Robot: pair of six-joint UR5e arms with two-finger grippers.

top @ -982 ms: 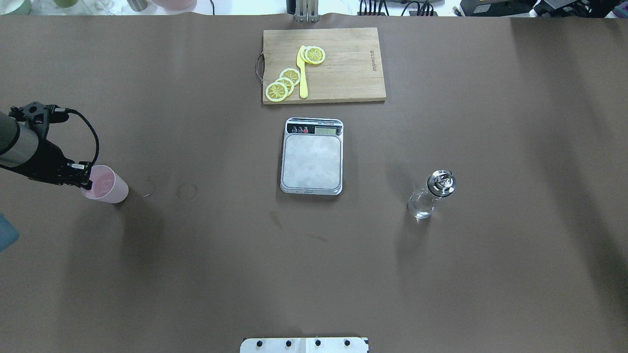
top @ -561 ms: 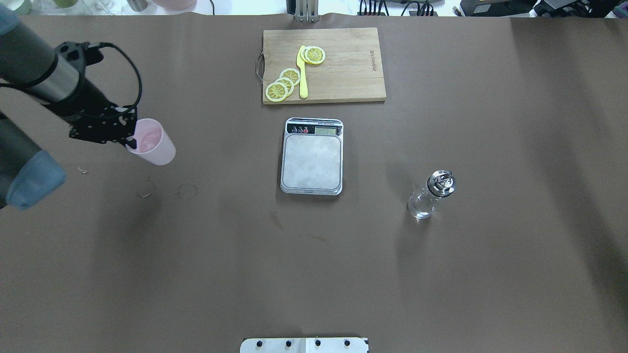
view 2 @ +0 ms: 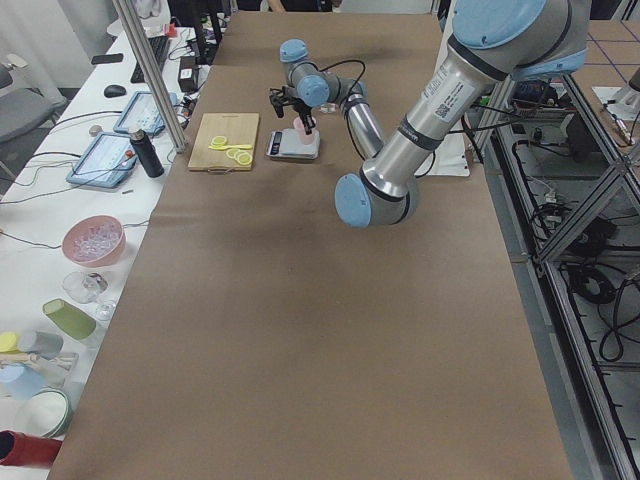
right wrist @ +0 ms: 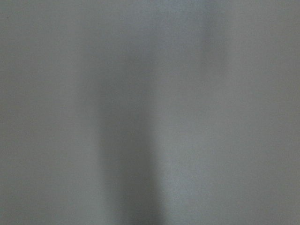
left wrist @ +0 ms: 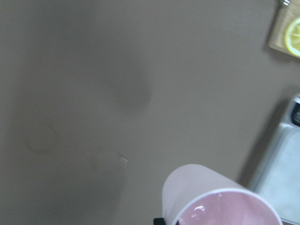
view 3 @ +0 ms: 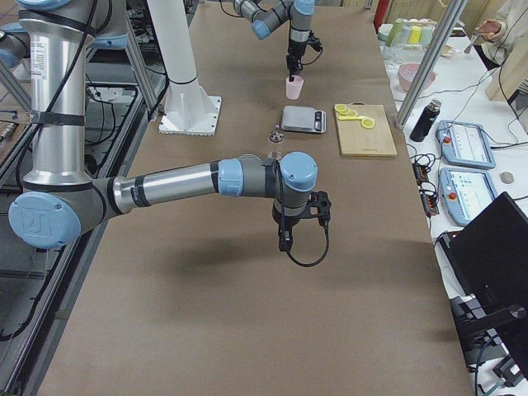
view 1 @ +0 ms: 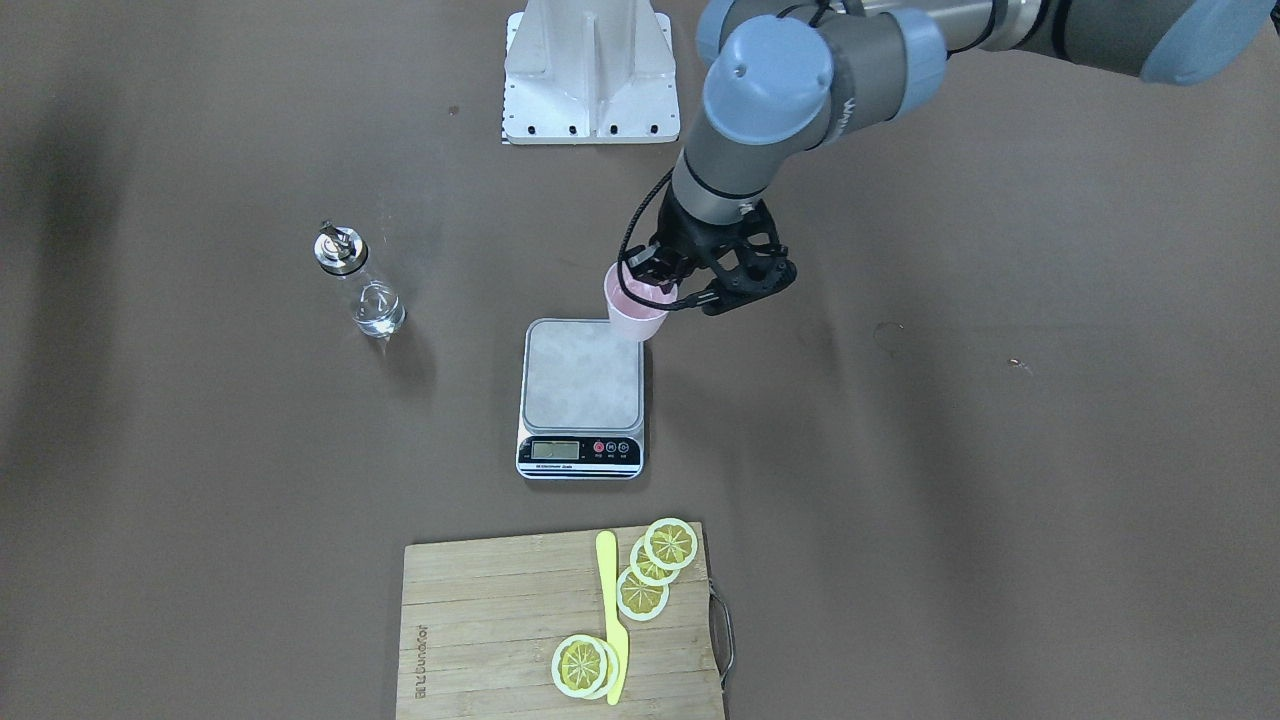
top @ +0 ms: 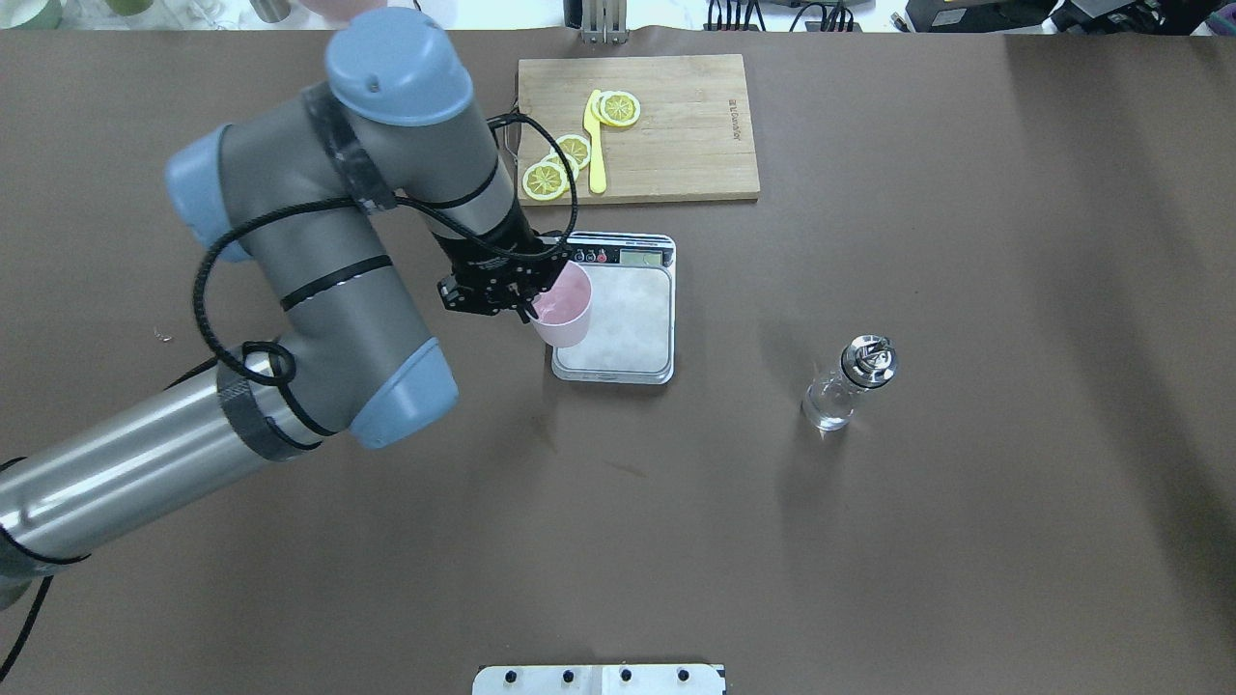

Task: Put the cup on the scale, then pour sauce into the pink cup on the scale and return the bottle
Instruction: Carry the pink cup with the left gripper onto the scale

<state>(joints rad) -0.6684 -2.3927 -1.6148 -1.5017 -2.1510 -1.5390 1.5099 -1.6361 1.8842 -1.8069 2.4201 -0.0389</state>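
The left end effector (top: 529,299) is clenched on the cup (top: 563,314), pinching the wall at the rim on the cup's left side, seemingly one finger inside and one outside. The cup hangs upright and looks empty, raised over the left edge of the scale (top: 628,319), not yet set on the platform.

The cup is thin plastic, so it is probably very light and somewhat flexible. A hard squeeze could bend the rim out of round. A rim pinch suits it, since the smooth tapered wall would tend to slide through a grip around the body. Being so light, it may tip or skid when let go, so a flat, gentle set-down near the platform's middle looks wise.

The bottle (top: 850,381) stands on the worktop (top: 676,531) well to the right of the scale, with the sauce (top: 828,405) low in it. Glass is rigid, slick and breakable, and heavier than the cup. The body below the metal spout seems the safest hold.

The right end effector (view 3: 285,241) hangs apart from all of this; whether it is released or clenched cannot be told.
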